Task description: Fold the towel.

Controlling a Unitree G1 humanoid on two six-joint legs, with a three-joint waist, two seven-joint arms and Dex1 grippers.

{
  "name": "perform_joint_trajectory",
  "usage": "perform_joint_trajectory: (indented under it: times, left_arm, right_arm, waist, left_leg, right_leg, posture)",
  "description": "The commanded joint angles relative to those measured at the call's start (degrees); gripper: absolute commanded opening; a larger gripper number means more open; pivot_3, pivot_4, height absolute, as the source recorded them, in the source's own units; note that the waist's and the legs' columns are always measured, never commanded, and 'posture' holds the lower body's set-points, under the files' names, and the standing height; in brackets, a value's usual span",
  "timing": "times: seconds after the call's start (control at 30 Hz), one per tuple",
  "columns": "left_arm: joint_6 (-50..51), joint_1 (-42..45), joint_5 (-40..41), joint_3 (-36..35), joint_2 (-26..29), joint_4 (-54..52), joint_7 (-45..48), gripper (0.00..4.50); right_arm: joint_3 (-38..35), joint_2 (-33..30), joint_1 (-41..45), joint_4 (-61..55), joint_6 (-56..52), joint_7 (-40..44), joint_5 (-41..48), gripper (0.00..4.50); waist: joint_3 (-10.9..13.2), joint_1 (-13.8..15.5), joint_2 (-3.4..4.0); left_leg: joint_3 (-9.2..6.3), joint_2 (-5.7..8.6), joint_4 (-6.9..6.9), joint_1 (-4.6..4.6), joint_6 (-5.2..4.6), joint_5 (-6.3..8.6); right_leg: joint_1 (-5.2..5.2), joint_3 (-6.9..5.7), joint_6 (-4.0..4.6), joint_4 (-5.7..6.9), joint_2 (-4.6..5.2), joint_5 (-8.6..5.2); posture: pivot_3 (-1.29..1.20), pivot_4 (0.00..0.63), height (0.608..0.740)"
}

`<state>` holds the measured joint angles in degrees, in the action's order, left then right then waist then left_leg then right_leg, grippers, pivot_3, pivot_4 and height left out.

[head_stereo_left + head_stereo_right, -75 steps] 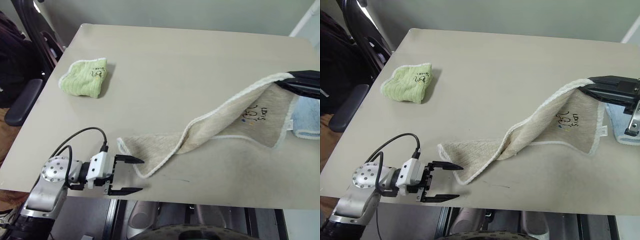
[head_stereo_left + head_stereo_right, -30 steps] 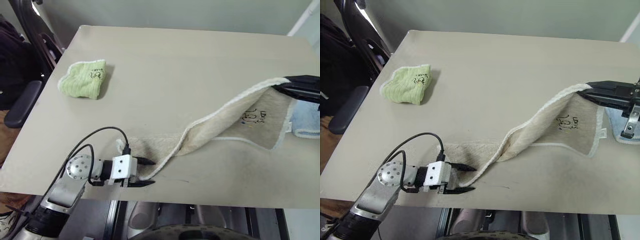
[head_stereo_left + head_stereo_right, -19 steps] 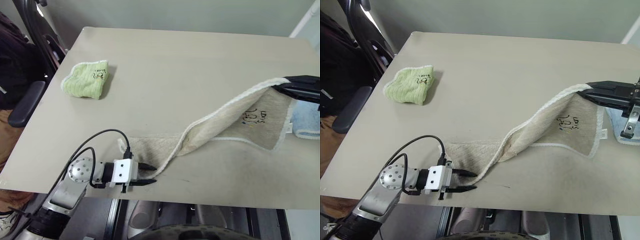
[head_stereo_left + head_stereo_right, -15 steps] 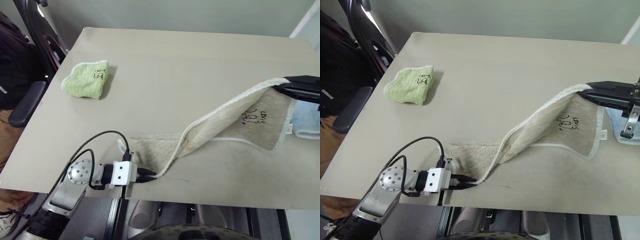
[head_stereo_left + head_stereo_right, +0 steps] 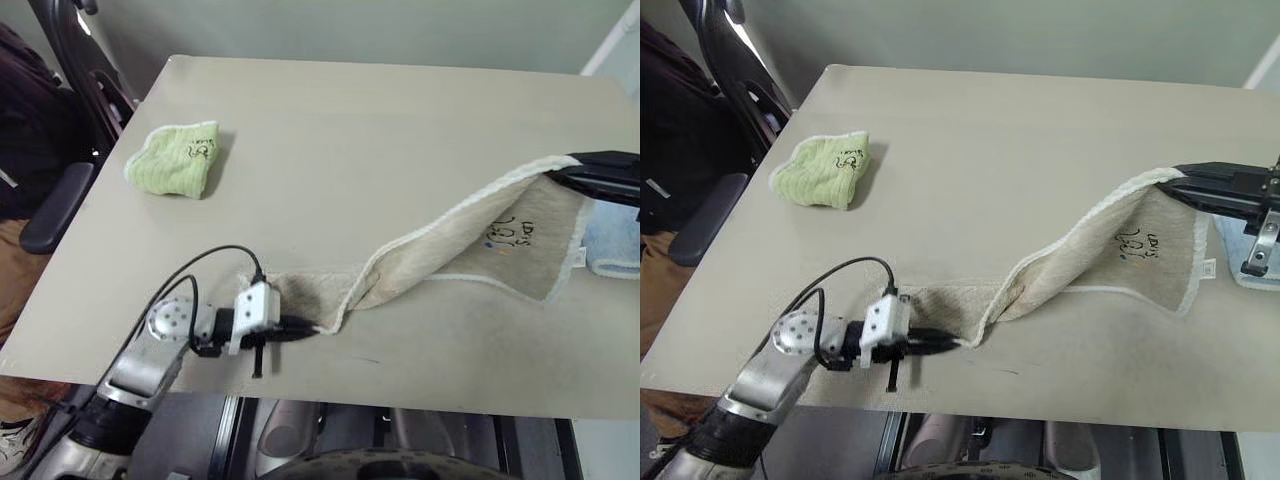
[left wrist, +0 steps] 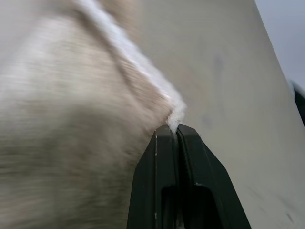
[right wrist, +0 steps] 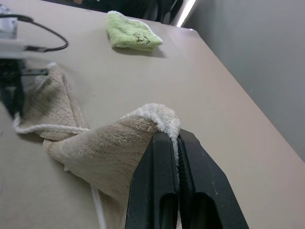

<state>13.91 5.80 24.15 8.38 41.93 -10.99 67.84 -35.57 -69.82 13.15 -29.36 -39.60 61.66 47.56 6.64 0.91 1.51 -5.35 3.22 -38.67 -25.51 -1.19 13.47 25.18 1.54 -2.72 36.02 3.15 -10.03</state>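
The towel (image 5: pixel 470 245) lies stretched across the worktop (image 5: pixel 330 150), its long axis running from the left claw (image 5: pixel 945 343), closed on the near corner, to the right claw (image 5: pixel 1185 185), closed on the raised far corner.

Open table (image 5: pixel 330 130) between the lime-green towel (image 5: pixel 175 158) and the towel (image 5: pixel 470 245).

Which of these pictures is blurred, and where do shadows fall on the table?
In the left wrist view the beige towel is smeared and soft, while the left hand shut on its white edge stays sharp. In the left eye view a soft shadow lies on the table under the raised towel and beside the lime-green towel. The right wrist view is fairly sharp.
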Motion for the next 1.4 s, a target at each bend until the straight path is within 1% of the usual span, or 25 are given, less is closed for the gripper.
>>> perform_joint_trajectory:
  times: [0.03, 0.1, 0.17, 0.23, 0.27, 0.3, 0.33, 0.4, 0.43, 0.5, 0.6, 0.67, 0.7, 0.8, 0.87, 1.0, 1.07, 1.13, 1.2, 1.27, 1.4]
  left_arm:
    - [14.14, 16.85, 10.48, -8.71, 1.42, 8.89, -0.27, 0.04]
    - [17.5, 30.51, 10.61, -10.21, 1.85, 25.58, 2.97, 0.04]
    - [16.14, 38.44, 8.6, -10.64, 2.65, 37.81, 6.13, 0.04]
    - [13.65, 43.93, 6.12, -11.2, 3.12, 47.08, 8.1, 0.04]
    - [12.44, 46.34, 4.95, -11.54, 3.24, 50.97, 8.51, 0.04]
    - [11.08, 48.29, 3.91, -11.8, 3.22, 53.98, 8.71, 0.04]
    - [7.6, 50.6, 1.96, -11.85, 3.16, 58.31, 8.02, 0.04]
    - [1.61, 53.69, -1.28, -11.73, 2.79, 64.71, 7.48, 0.04]
    - [-1.28, 55.25, -2.77, -11.75, 2.36, 67.8, 6.67, 0.04]
    - [-4.73, 57.36, -4.69, -12.03, 1.7, 71.96, 6.26, 0.04]
    - [-12.26, 62.78, -8.75, -12.43, -1.14, 79.34, -3.62, 0.04]
    - [-15.51, 64.88, -10.58, -12.71, -2.46, 81.98, -7.17, 0.04]
    - [-16.96, 66.46, -11.49, -13.04, -3.41, 83.13, -10.66, 0.04]
    - [-21.61, 71.71, -14.27, -13.94, -6.34, 85.54, -21.7, 0.04]
    - [-22.96, 74.62, -15.59, -14.62, -7.75, 86.55, -26.46, 0.04]
    - [-26.34, 78.53, -17.8, -15.89, -9.15, 87.45, -32.34, 0.04]
    - [-28.69, 79.6, -19.64, -15.41, -9.18, 87.53, -32.4, 0.04]
    - [-30.51, 79.72, -21.29, -14.73, -8.86, 87.53, -30.55, 0.04]
    - [-31.56, 79.18, -21.95, -14.67, -8.02, 87.38, -24.91, 0.04]
    - [-32.65, 77.84, -23.14, -14.14, -6.88, 87.26, -20.3, 0.04]
    - [-30.98, 74.04, -22.31, -15.51, -4.6, 87.14, -9.91, 0.04]
  right_arm:
    - [-2.77, 0.21, 1.28, 1.14, 0.64, -1.25, -0.29, 0.0]
    - [-2.1, 0.48, 1.87, 3.29, 1.56, -1.97, -1.55, 0.0]
    - [-1.36, 0.43, 2.17, 5.65, 2.74, -2.0, -3.43, 0.0]
    - [-0.76, 0.22, 3.17, 8.12, 3.88, -2.08, -4.62, 0.0]
    - [-0.39, 0.07, 4.1, 9.53, 4.5, -2.33, -5.13, 0.0]
    - [0.02, -0.01, 5.08, 10.88, 5.23, -2.57, -5.7, 0.0]
    - [1.07, -0.07, 6.82, 13.41, 6.58, -3.21, -6.95, 0.0]
    - [3.21, 0.09, 9.54, 17.09, 8.98, -4.14, -9.42, 0.0]
    - [5.0, 0.44, 11.32, 19.0, 10.44, -4.91, -11.0, 0.0]
    - [7.17, 0.95, 13.48, 21.1, 12.15, -5.43, -12.85, 0.0]
    - [14.07, 4.06, 20.44, 26.44, 15.6, -9.27, -17.77, 0.0]
    - [16.94, 5.87, 23.75, 29.25, 18.04, -10.5, -20.52, 0.0]
    - [18.81, 6.91, 25.99, 31.5, 19.63, -11.3, -22.56, 0.0]
    - [23.83, 10.86, 33.76, 41.05, 25.94, -15.43, -29.46, 0.0]
    - [26.47, 12.74, 38.78, 48.4, 30.62, -18.49, -34.36, 0.0]
    - [28.0, 16.0, 46.74, 60.81, 39.17, -24.22, -39.86, 0.0]
    - [28.06, 16.77, 48.87, 65.04, 42.34, -25.86, -41.16, 0.0]
    - [27.79, 16.86, 48.01, 65.93, 44.39, -24.5, -41.0, 0.0]
    - [26.71, 16.44, 43.63, 62.86, 44.76, -20.11, -38.46, 0.0]
    - [25.02, 15.88, 37.29, 57.61, 44.85, -15.75, -35.48, 0.0]
    - [21.45, 15.95, 23.88, 46.62, 42.22, -13.46, -31.79, 0.0]
  waist:
    - [0.03, 0.27, -0.05]
    - [0.11, 0.88, -0.14]
    - [0.15, 0.7, -0.24]
    - [0.1, -0.13, -0.14]
    - [0.1, -0.4, -0.13]
    - [0.14, -0.57, -0.18]
    - [0.18, -0.61, -0.24]
    - [0.27, -0.55, -0.4]
    - [0.3, -0.44, -0.44]
    - [0.33, -0.17, -0.48]
    - [0.35, 0.32, -0.5]
    - [0.39, 0.46, -0.5]
    - [0.43, 0.53, -0.5]
    - [0.58, 0.56, -0.57]
    - [0.69, 0.62, -0.6]
    - [0.79, 0.48, -0.52]
    - [0.83, 0.48, -0.48]
    - [0.85, 0.5, -0.44]
    - [0.86, 0.56, -0.44]
    - [0.86, 0.57, -0.49]
    - [0.9, 0.51, -0.35]
  left_leg:
    - [-0.01, 0.0, 0.01, -0.03, 0.0, -0.03]
    - [-0.01, 0.0, 0.0, 0.03, -0.01, -0.16]
    - [-0.01, -0.04, 0.02, -0.01, 0.09, -0.23]
    - [0.11, 0.0, 0.07, 0.07, 0.3, -0.21]
    - [0.2, 0.0, 0.07, 0.08, 0.43, -0.37]
    - [0.26, 0.02, 0.06, 0.08, 0.03, -0.55]
    - [0.26, 0.01, 0.08, 0.01, -0.12, -0.61]
    - [0.22, -0.02, 0.08, -0.11, -0.12, -0.58]
    - [0.15, -0.05, 0.09, -0.32, -0.12, -0.6]
    - [0.13, -0.07, 0.07, -0.5, -0.15, -0.65]
    - [0.17, -0.04, 0.07, -0.61, -0.24, -0.71]
    - [0.18, -0.03, 0.05, -0.63, -0.33, -0.76]
    - [0.21, -0.01, 0.04, -0.64, -0.38, -0.79]
    - [0.27, -0.01, 0.0, -0.61, -0.42, -0.82]
    - [0.28, -0.01, -0.01, -0.69, -0.51, -0.9]
    - [0.33, 0.0, 0.1, -0.76, -0.48, -0.97]
    - [0.4, -0.03, 0.23, -0.75, -0.44, -1.0]
    - [0.38, -0.07, 0.34, -0.77, -0.41, -1.02]
    - [0.48, -0.11, 0.43, -0.79, -0.39, -1.03]
    - [0.61, -0.22, 0.51, -0.89, -0.38, -1.04]
    - [0.82, -0.42, 0.51, -1.02, -0.38, -0.96]
  right_leg:
    - [0.01, -0.02, 0.01, -0.01, -0.01, 0.0]
    - [-0.09, -0.02, 0.01, 0.06, 0.02, 0.01]
    - [0.03, -0.03, 0.12, -0.01, 0.01, 0.18]
    - [-0.06, 0.01, 0.0, -0.22, 0.04, 0.16]
    - [-0.07, 0.09, -0.08, -0.26, 0.07, 0.11]
    - [-0.06, 0.09, -0.24, -0.23, 0.1, 0.05]
    - [0.05, 0.1, -0.62, -0.25, 0.1, 0.18]
    - [0.2, 0.08, -0.73, -0.17, 0.07, 0.17]
    - [0.34, 0.03, -0.76, -0.18, 0.05, 0.17]
    - [0.5, 0.0, -0.79, -0.18, 0.03, 0.17]
    - [0.52, -0.01, -0.88, -0.23, 0.06, 0.14]
    - [0.51, 0.0, -0.96, -0.23, 0.08, 0.17]
    - [0.51, 0.01, -1.0, -0.23, 0.09, 0.2]
    - [0.52, 0.01, -0.99, -0.19, 0.11, 0.25]
    - [0.55, 0.01, -1.02, -0.23, 0.12, 0.4]
    - [0.72, 0.01, -0.93, -0.27, 0.15, 0.58]
    - [0.81, 0.09, -0.89, -0.28, 0.15, 0.59]
    - [0.89, 0.09, -0.85, -0.28, 0.18, 0.58]
    - [0.96, 0.06, -0.77, -0.29, 0.15, 0.53]
    - [1.01, 0.0, -0.72, -0.4, 0.08, 0.5]
    - [1.09, 0.08, -0.71, -0.52, 0.04, 0.49]
  posture:
    - [0.0, 0.15, 0.733]
    - [0.0, 0.15, 0.733]
    - [0.0, 0.15, 0.733]
    - [0.0, 0.15, 0.733]
    - [0.0, 0.15, 0.733]
    - [0.0, 0.15, 0.733]
    - [0.0, 0.15, 0.733]
    - [0.0, 0.15, 0.733]
    - [0.0, 0.15, 0.733]
    - [0.0, 0.15, 0.733]
    - [0.0, 0.15, 0.733]
    - [0.0, 0.15, 0.733]
    - [0.0, 0.15, 0.733]
    - [0.0, 0.15, 0.733]
    - [0.0, 0.15, 0.733]
    - [0.0, 0.15, 0.733]
    - [0.0, 0.15, 0.733]
    - [0.0, 0.15, 0.733]
    - [0.0, 0.15, 0.733]
    - [0.0, 0.15, 0.733]
    - [0.0, 0.15, 0.733]
